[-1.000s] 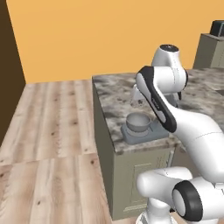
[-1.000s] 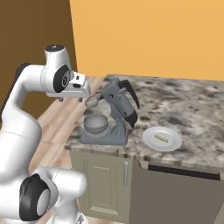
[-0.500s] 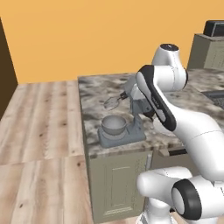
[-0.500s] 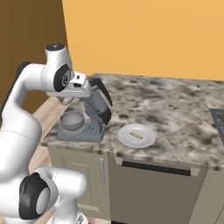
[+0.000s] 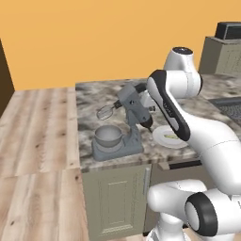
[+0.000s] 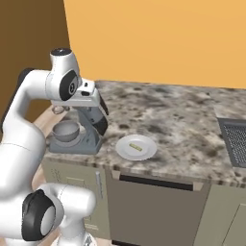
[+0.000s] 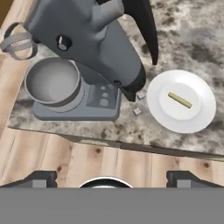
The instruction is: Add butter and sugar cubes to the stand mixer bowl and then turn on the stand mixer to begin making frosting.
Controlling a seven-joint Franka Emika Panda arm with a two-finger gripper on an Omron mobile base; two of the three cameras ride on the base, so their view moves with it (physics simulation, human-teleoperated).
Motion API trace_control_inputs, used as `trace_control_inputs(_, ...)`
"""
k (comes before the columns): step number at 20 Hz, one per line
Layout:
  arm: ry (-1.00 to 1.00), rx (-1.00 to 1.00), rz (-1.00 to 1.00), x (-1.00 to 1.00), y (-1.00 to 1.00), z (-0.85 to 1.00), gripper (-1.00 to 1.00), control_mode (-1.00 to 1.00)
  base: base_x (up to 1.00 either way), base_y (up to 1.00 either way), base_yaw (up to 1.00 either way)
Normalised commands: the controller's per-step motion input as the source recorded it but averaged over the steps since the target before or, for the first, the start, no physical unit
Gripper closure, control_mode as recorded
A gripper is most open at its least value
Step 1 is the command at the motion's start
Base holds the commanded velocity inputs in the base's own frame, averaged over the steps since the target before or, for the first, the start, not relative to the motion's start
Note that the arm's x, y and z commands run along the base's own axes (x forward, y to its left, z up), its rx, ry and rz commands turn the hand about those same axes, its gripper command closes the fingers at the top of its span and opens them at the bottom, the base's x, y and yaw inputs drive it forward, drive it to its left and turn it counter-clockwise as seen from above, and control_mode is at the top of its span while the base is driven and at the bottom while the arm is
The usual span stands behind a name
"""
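While the gripper [image 7: 111, 177] hangs wide open and empty, the bowl [image 7: 52, 82] has nothing in it. Reaching for the butter [image 7: 180, 99] risks bumping the mixer [image 7: 94, 41] head beside the plate [image 7: 192, 122].

Orange wall [image 5: 70, 42], pale wood plank floor [image 5: 37, 136], speckled granite counter [image 6: 178, 125], beige cabinets [image 5: 117, 197], dark brown panel [image 6: 29, 43] at left

Marbled counter [image 7: 188, 30] — stand mixer [image 7: 94, 48], white plate [image 7: 197, 113], two cubes [image 7: 139, 103]
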Motion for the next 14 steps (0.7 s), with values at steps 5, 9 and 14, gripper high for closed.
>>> trace_control_inputs(5, 0.0, 0.02, 0.0, 0.0, -0.2, 0.0, -1.0, -1.0, 0.0, -0.21, 0.0)
trace_control_inputs(9, 0.0, 0.09, 0.0, 0.0, -0.83, 0.0, -1.0, -1.0, 0.0, 0.0, 0.0)
trace_control_inputs(14, 0.0, 0.13, 0.01, 0.0, -0.88, 0.0, -1.0, -1.0, 0.0, 0.0, 0.0)
